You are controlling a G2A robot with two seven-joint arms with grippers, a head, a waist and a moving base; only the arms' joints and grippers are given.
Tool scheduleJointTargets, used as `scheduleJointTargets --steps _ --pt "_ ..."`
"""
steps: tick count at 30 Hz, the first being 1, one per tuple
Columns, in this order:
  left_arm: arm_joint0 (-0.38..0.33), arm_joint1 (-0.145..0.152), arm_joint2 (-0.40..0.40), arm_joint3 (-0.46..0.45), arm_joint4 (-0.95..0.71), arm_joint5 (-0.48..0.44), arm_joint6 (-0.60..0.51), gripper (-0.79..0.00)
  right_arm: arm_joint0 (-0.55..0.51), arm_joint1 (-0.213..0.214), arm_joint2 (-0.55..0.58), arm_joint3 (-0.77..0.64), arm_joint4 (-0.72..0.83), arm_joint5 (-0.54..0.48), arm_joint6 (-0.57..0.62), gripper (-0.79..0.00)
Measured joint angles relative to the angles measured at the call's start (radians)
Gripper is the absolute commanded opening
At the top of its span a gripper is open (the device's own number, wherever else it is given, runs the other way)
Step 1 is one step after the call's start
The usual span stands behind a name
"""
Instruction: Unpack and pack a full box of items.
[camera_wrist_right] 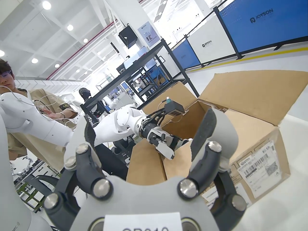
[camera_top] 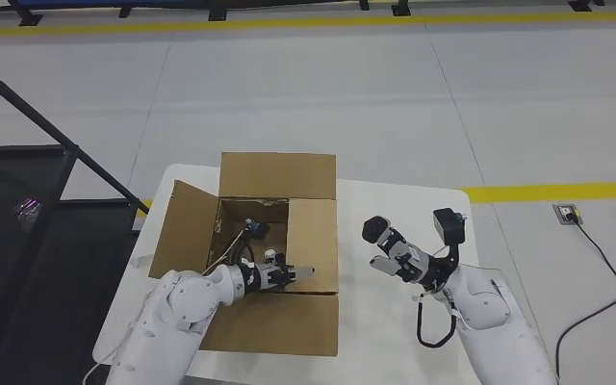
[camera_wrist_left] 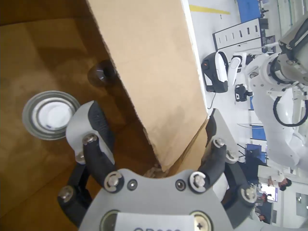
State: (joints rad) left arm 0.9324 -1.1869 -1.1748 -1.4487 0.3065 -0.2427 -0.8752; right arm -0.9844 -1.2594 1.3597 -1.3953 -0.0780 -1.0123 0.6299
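Brown cardboard box (camera_top: 279, 175), three flaps open, right flap folded in, on white table (camera_top: 385, 327). Inside on bottom: round silver tin can (camera_wrist_left: 49, 115), small dark cylinder (camera_wrist_left: 102, 72). Left gripper (camera_wrist_left: 152, 114) astride flap edge, jaws apart. Right gripper (camera_wrist_right: 149, 121) beside box, jaws apart, empty.

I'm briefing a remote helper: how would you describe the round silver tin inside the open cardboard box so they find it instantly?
Find the open brown cardboard box on the white table and look down at its floor. Near the left gripper, open astride a box flap, stands a round silver tin. Its white centre sets it apart from the smaller dark cylinder nearby.
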Motion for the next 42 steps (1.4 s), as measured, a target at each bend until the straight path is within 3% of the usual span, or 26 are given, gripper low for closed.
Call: scheduleJointTargets --steps 9,20,29,42 --pt "-0.031 -0.003 0.003 0.051 -0.126 -0.076 -0.006 0.0 0.004 0.015 -0.006 0.007 0.022 0.0 -0.005 0.0" --pt "0.002 0.008 -0.042 -0.105 -0.188 -0.076 0.029 0.0 -0.045 0.032 0.044 -0.05 -0.017 0.0 -0.101 0.0" --pt "-0.07 -0.012 0.064 -0.133 -0.127 -0.025 0.091 0.0 -0.11 0.056 0.124 -0.06 -0.016 0.0 -0.14 0.0" --pt "-0.231 -0.076 0.263 0.025 -0.131 0.022 0.172 0.0 -0.248 0.085 0.258 -0.05 0.032 0.0 -0.247 0.0"
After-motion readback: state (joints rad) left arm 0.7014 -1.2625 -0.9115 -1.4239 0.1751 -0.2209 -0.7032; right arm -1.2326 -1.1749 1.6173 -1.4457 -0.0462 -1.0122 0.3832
